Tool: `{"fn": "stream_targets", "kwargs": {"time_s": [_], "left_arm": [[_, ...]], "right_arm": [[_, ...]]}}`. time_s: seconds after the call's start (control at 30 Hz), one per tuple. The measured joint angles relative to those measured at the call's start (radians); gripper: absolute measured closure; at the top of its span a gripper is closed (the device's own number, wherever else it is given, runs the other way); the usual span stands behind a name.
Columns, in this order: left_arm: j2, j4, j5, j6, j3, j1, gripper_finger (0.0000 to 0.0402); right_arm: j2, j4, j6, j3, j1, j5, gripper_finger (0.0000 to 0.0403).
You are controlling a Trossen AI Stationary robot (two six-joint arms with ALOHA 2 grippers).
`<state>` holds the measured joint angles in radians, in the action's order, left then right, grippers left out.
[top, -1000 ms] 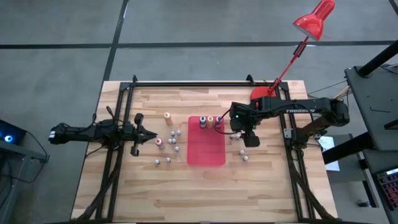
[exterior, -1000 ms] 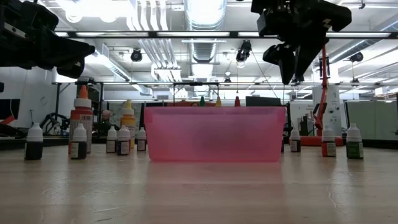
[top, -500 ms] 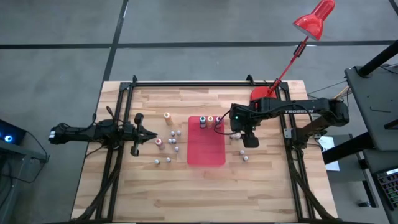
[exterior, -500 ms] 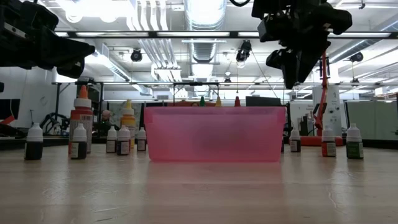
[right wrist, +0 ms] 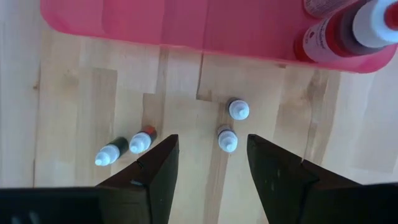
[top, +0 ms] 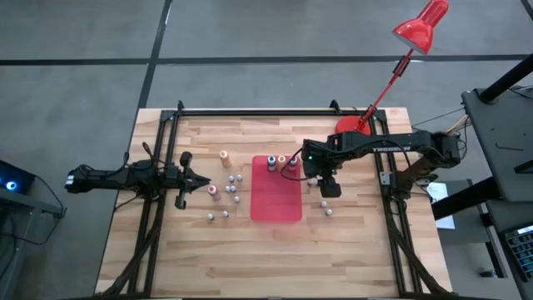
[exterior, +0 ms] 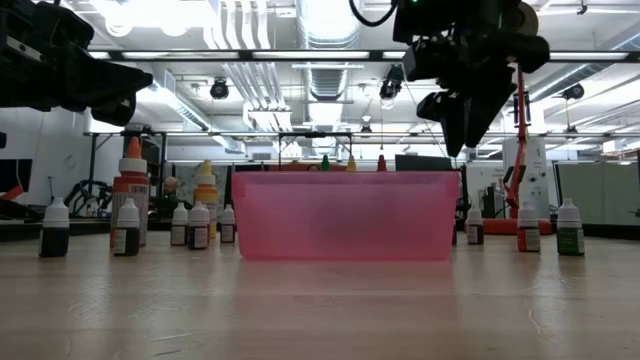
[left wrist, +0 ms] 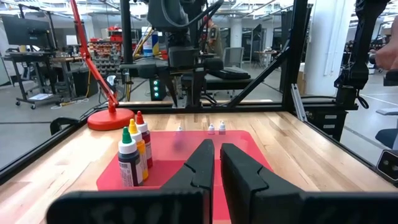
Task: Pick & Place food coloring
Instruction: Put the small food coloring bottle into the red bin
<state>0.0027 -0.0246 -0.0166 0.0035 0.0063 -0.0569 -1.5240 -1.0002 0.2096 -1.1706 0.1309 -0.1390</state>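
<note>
Cut off and hidden

The red bottle [right wrist: 348,31] runs off the right wrist view's edge; the tray [exterior: 345,215] hides all but three bottle tips [exterior: 351,162] behind it.

A flat red tray [top: 276,204] lies near the middle of the pale wooden surface [top: 250,258]. At about one o'clock from it, a red desk lamp's round base [top: 347,127] sits at the surface's far edge, its thin arm slanting outward to the red shade [top: 421,25] over the grey floor [top: 75,50]. Black frame rails [top: 250,109] border the surface.
</note>
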Motion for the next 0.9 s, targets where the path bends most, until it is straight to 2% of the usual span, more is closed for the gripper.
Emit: {"fn": "stream_targets", "kwargs": {"time_s": [0.43,0.9], "left_arm": [[0.0,0.0,0.0,0.0,0.0,0.0,0.0399],[0.0,0.0,0.0,0.0,0.0,0.0,0.0399]], "right_arm": [[-0.065,0.061,-0.031,0.004,0.043,0.0,0.022],[-0.064,0.189,-0.013,0.112,0.054,-0.001,0.022]]}}
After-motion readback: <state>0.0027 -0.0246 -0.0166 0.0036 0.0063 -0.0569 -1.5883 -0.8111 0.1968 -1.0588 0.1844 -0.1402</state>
